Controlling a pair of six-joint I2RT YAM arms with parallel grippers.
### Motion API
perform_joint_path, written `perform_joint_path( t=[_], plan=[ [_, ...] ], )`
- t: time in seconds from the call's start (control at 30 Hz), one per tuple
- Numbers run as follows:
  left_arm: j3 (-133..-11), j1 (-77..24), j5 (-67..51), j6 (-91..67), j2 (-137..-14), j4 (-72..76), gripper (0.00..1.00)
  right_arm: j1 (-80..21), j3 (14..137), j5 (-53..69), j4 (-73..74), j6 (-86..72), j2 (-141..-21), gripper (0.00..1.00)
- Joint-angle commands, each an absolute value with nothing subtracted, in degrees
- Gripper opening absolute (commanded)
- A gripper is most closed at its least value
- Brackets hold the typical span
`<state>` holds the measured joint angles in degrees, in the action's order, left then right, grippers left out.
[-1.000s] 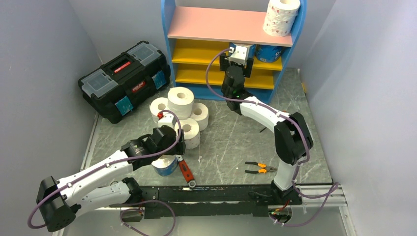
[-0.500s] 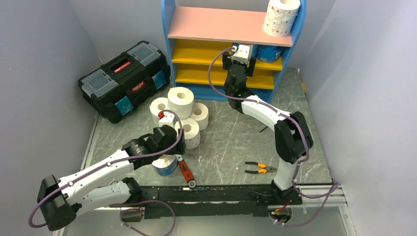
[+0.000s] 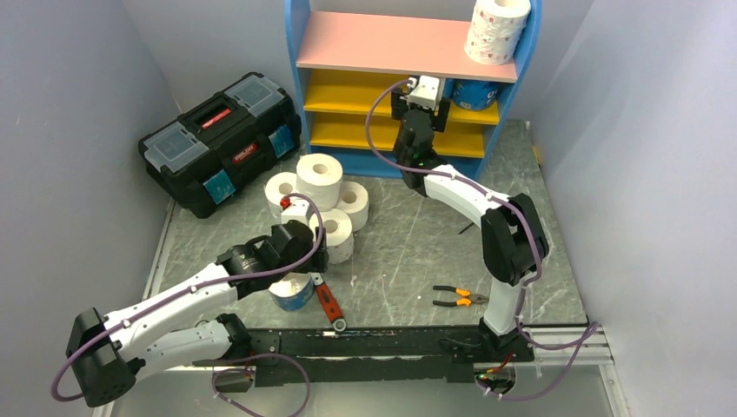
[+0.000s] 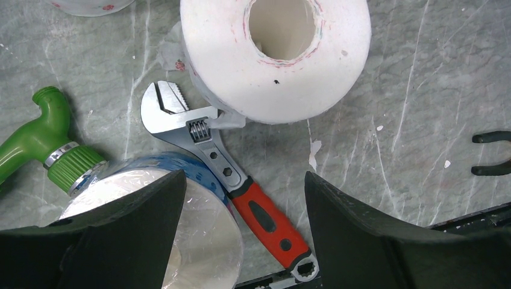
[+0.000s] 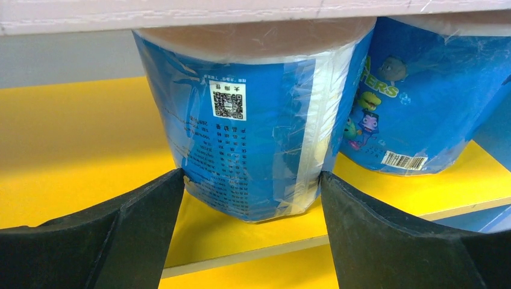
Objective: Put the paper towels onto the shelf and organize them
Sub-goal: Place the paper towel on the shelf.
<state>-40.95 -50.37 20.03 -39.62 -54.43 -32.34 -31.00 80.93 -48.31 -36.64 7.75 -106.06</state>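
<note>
A: Anything changed since a second ago?

B: Little. The right gripper (image 3: 423, 90) has crept slightly up and right, further in under the pink top board (image 3: 382, 43) of the shelf (image 3: 296, 61). The left arm and the rolls out on the table have not moved.

A: Right gripper state?

B: Fingers spread wide, one either side of a blue-wrapped roll (image 5: 241, 120). The roll stands upright on the shelf's upper yellow board (image 5: 72, 132), near the board's front edge, with its base between the fingertips. Cannot tell whether the pads press it or merely flank it.

A: Anything else on the shelf?

B: A second blue-wrapped roll (image 5: 416, 90) stands just right of the first on the same board. A pink-dotted roll (image 3: 497, 30) stands upright at the right end of the top board.

A: Left gripper (image 4: 244, 174)?

B: Spread, holding nothing, well out from the shelf front. Below it is a third blue-wrapped roll (image 4: 205, 232), partly under the left finger. An adjustable wrench (image 4: 211, 150) with a red handle lies beside that, its head against a white roll (image 4: 277, 60). The cluster of white rolls (image 3: 319, 178) sits between there and the shelf.
</note>
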Motion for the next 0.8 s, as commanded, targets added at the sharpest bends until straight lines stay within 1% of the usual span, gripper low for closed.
perform_joint_path(
  t=[0.0, 0.33, 0.43, 0.53, 0.63, 0.77],
  plan=[
    [-42.73, -50.23, 21.31, -38.5, -54.59, -31.62, 0.78, -30.34, 83.64, -48.19, -37.62, 7.83, -106.46, 0.86],
    [-42.47, -50.19, 20.64, -38.33, -54.37, -31.03, 0.78, -29.46, 82.47, -48.9, -37.01, 7.46, -105.03, 0.9],
    [-42.17, -50.21, 19.93, -38.19, -54.0, -30.71, 0.78, -29.59, 81.61, -47.84, -37.47, 7.2, -104.11, 0.93],
    [-41.89, -50.19, 19.56, -38.09, -53.28, -30.44, 0.78, -30.06, 80.17, -45.66, -37.43, 6.42, -102.29, 0.99],
    [-41.59, -50.19, 19.34, -38.06, -52.56, -30.39, 0.78, -31.15, 77.87, -43.01, -38.39, 6.2, -100.25, 1.0],
    [-41.4, -50.22, 19.02, -38.13, -51.31, -30.57, 0.78, -32.37, 76.73, -42.47, -35.05, 3.66, -97.41, 1.0]
  ],
)
